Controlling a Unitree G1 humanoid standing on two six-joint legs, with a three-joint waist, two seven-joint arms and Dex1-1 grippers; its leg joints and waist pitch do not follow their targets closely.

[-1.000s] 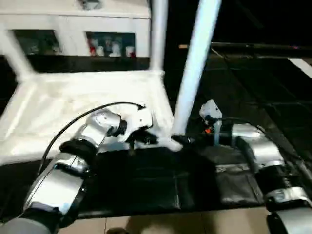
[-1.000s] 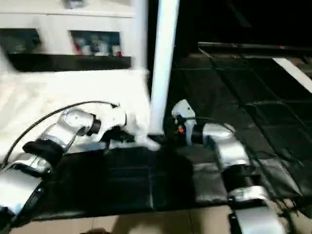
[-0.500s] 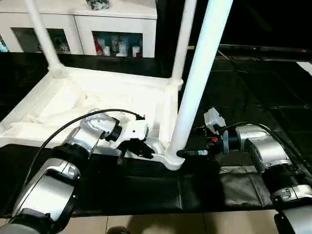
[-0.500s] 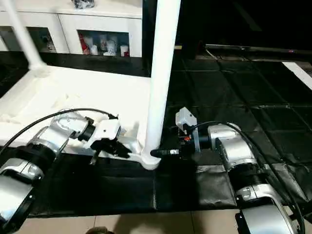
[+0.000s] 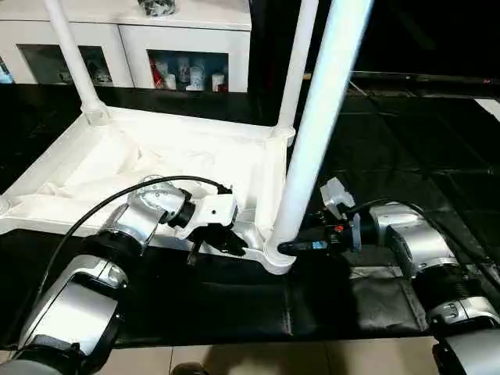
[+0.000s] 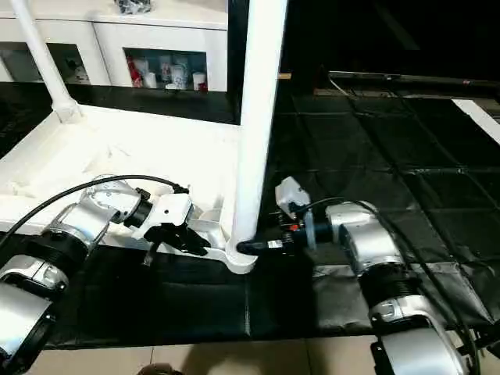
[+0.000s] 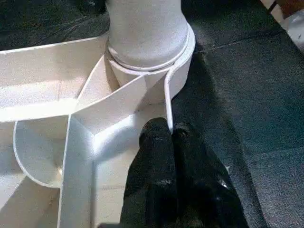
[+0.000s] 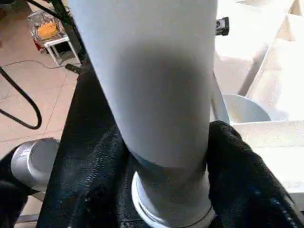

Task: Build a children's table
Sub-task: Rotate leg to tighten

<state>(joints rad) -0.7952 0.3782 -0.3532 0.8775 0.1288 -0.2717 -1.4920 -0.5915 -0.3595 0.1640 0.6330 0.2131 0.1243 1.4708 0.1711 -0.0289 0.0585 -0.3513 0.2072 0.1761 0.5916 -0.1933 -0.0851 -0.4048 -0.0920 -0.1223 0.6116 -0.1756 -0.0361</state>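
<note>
Upturned white plastic children's table (image 5: 195,156) on a black mat (image 5: 234,301), one gripper at either side of its near corner leg.

On the left, the left gripper (image 7: 172,137) has its two black fingers pressed together against a thin rib wall of the ribbed underside, beside the rounded corner lobe. The smooth, tapered round near leg (image 5: 316,133) stands upright in that lobe's socket; two more legs rise at the far corners. On the right, the right gripper (image 8: 164,156) brackets the leg's base, its textured black fingers (image 8: 237,180) clasping either flank.

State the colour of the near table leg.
White; the table leg shows best in the right eye view.
</note>
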